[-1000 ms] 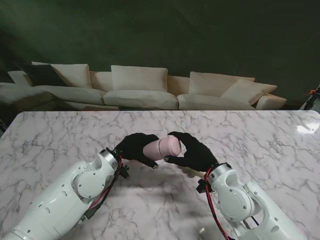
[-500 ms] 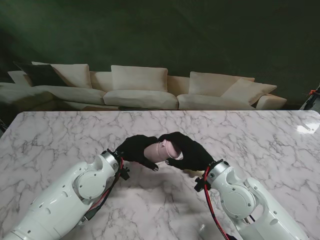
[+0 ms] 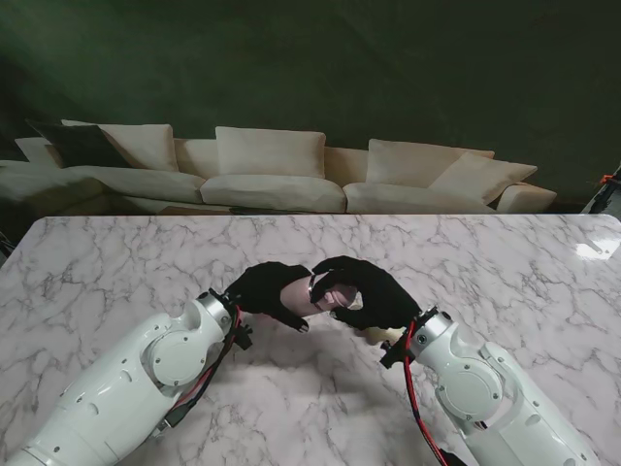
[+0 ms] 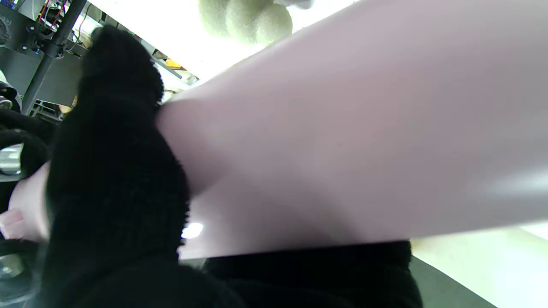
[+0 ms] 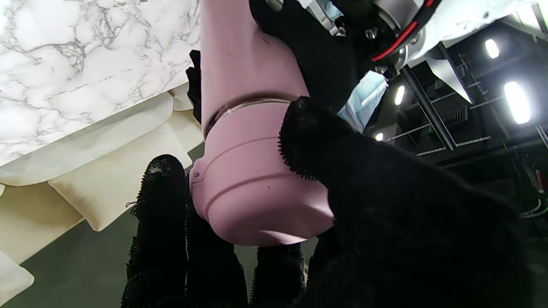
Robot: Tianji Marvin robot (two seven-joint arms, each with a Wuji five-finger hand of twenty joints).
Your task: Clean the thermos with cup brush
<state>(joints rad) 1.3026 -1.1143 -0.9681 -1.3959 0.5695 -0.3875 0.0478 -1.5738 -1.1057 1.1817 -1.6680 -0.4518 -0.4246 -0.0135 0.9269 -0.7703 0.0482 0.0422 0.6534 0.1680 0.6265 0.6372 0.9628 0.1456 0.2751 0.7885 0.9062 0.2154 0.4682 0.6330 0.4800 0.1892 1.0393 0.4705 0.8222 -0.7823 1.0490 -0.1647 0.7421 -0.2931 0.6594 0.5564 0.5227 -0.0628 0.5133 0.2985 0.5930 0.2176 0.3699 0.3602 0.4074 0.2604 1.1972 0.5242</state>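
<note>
From the stand's view, the two black-gloved hands meet over the middle of the marble tabletop (image 3: pixel 505 252). The left robot hand (image 3: pixel 264 288) is wrapped round the body of a pink thermos (image 3: pixel 303 294), which lies roughly level between the hands, lifted off the tabletop. The right robot hand (image 3: pixel 364 289) curls over the thermos's right end, so that only a short pink stretch and a thin metal ring show between the gloves. A pale sofa (image 3: pixel 272 170) stands beyond the far edge of the tabletop, before a dark wall. This view gives the whole layout, but not how the fingers sit on the thermos.

The left wrist view is filled almost wholly by the smooth pink side of the thermos (image 4: pixel 342 141), very close to the lens. One gloved finger (image 4: pixel 115 154) of the left robot hand lies across the thermos, pressed against it, and more glove runs along its other side — a closed grasp on the body. Nothing of the tabletop is clear here.

The right wrist view shows what the others hide: the cap end of the thermos (image 5: pixel 252 188), with a metal band between cap and body and a groove round the cap. The right robot hand (image 5: pixel 325 214) clasps that cap — the thumb (image 5: pixel 312 141) on one side, the fingertips (image 5: pixel 160 201) on the opposite side and under its end. The left robot hand (image 5: pixel 317 55) holds the body farther along, with the marble tabletop (image 5: pixel 64 64) and the sofa cushions (image 5: pixel 111 179) behind.
</note>
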